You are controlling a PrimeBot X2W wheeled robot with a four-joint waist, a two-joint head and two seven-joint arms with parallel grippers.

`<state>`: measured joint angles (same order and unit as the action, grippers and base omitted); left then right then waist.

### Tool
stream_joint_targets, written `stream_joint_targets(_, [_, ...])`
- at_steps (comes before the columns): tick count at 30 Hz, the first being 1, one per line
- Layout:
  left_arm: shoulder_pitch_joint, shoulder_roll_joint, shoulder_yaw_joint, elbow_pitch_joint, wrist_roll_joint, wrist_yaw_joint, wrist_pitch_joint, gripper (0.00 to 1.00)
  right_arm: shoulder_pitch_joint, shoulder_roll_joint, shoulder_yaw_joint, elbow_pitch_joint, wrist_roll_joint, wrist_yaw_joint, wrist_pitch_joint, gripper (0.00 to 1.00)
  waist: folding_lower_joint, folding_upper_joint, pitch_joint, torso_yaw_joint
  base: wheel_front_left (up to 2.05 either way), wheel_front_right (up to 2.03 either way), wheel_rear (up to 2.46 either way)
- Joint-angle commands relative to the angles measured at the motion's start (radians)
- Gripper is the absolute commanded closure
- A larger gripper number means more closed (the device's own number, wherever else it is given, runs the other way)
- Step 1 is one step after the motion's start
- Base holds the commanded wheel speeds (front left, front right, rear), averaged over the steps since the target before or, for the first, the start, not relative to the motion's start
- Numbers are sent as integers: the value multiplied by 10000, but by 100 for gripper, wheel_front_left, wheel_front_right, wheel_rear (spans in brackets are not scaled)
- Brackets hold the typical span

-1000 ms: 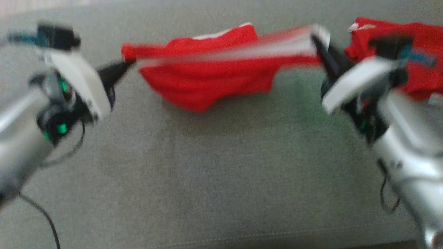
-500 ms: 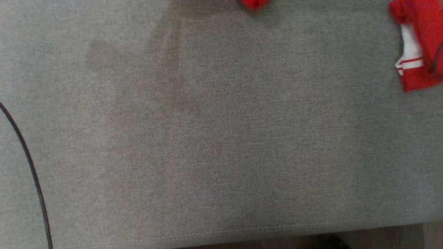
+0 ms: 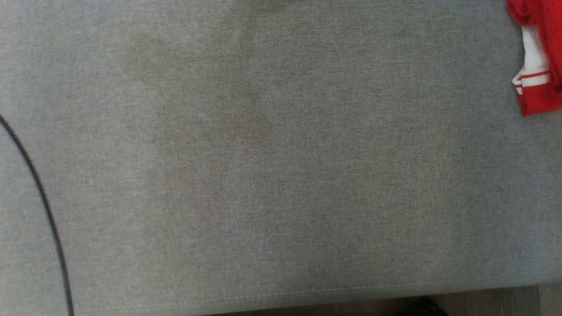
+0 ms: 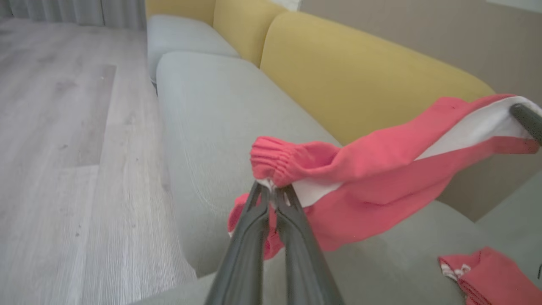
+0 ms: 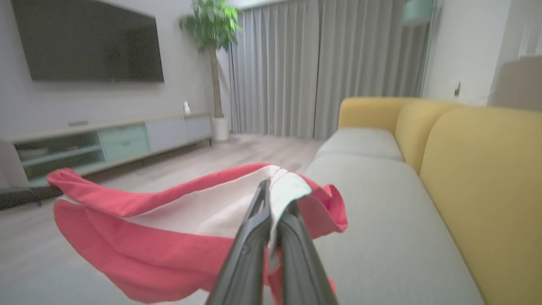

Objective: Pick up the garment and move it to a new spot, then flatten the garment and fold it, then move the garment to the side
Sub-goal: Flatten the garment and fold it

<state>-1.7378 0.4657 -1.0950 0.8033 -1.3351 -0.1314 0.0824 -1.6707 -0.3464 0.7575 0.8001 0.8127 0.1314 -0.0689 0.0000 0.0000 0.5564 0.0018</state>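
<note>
The left gripper [image 4: 272,191] presses its two dark fingers together on the gathered elastic end of the red garment [image 4: 381,169], which has a white stripe. The garment hangs in the air above the grey sofa seat [image 4: 211,110], stretched across to the right gripper [image 5: 275,198], whose fingers pinch its white-edged far end. Yellow back cushions [image 4: 360,76] stand behind the seat. Farther right, a second red piece of clothing [image 4: 491,275] lies crumpled on the seat, apart from the held garment.
</note>
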Motion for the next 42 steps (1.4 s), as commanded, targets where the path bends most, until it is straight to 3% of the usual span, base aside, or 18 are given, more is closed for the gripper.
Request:
stream_joint_targets(1, [-4, 269, 128, -216, -78, 8, -27, 100, 353, -59, 150, -158, 94, -7, 193, 100, 0, 0, -36, 27, 0, 0, 0])
stream_joint_targets(7, [2133, 476, -1125, -1103, -119, 8, -104, 100, 2522, -470, 1543, -296, 758, -7, 776, 100, 0, 0, -509, 45, 0, 0, 0])
stream_joint_targets(12, [3686, 883, -1492, -1727, -452, 8, -203, 100, 4365, -906, 2316, -686, 1477, -7, 1135, 100, 0, 0, -1289, -15, 0, 0, 0])
stream_joint_targets(25, [8096, 2168, -1830, -4533, -1373, 8, 2305, 100, 8479, -2634, 3643, -2695, 3505, -7, 3457, 100, 0, 0, -4236, -290, 0, 0, 0])
stream_joint_targets(34, [9406, 3387, -1845, -7353, -1959, 668, 3900, 100, 9841, -4440, 3064, -4541, 3694, -7, 5288, 100, 0, 0, -4845, -315, 0, 0, 0])
stream_joint_targets(37, [9450, 3656, -1839, -7854, -1994, 887, 4150, 100, 10114, -4603, 2584, -4941, 3701, -7, 5790, 100, 0, 0, -4817, -289, 0, 0, 0])
stream_joint_targets(42, [9188, 3597, -1648, -7953, -2160, 1041, 4275, 100, 10226, -4517, 1829, -5320, 3551, -7, 6235, 100, 0, 0, -4551, -159, 0, 0, 0])
